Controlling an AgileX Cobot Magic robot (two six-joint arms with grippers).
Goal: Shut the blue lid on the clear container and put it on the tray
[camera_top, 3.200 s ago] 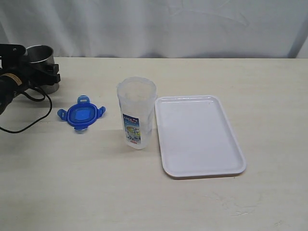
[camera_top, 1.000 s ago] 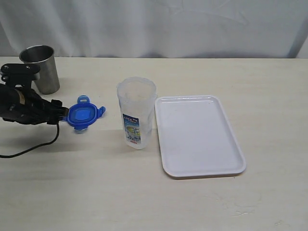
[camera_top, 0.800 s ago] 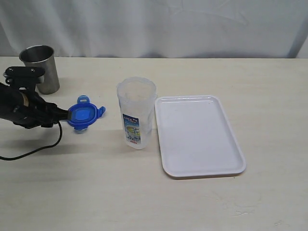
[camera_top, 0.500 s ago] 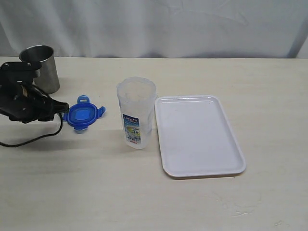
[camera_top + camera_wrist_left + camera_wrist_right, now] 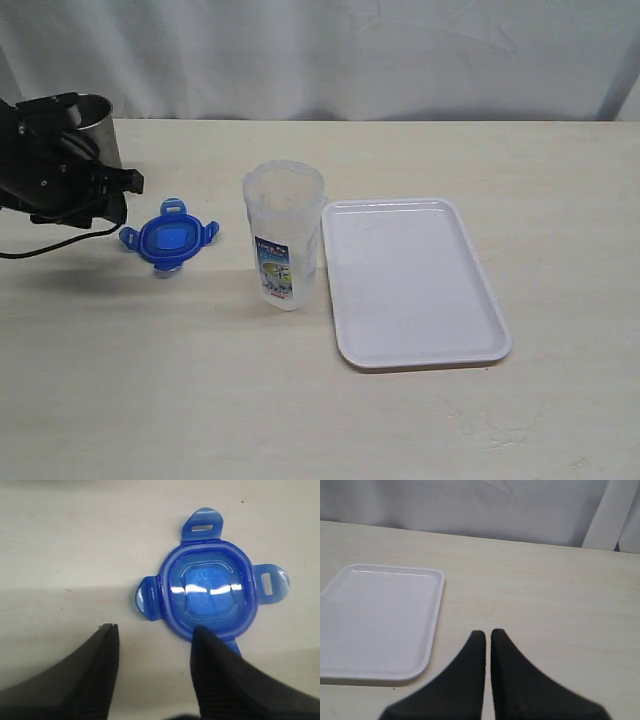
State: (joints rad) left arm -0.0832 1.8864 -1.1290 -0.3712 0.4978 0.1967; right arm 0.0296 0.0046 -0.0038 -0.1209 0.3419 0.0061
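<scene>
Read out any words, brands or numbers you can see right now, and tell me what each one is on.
On the container: a blue-and-white printed label on its side, lettering too small to read.
On the lid: a raised marking in the centre panel, too blurred to read.
On the tray: no print visible.
Nothing here can be quoted as it reads.

No legible text, brand, number or sign in any view. Printed blue-and-white label [image 5: 276,270] on the side of the clear container [image 5: 285,200], turned toward the exterior camera: dark heading band above a colourful panel, lettering too small and blurred to read. Faint embossed marking [image 5: 206,575] at the centre of the blue lid [image 5: 209,600], seen from the left wrist camera, partly under glare: characters not decipherable
</scene>
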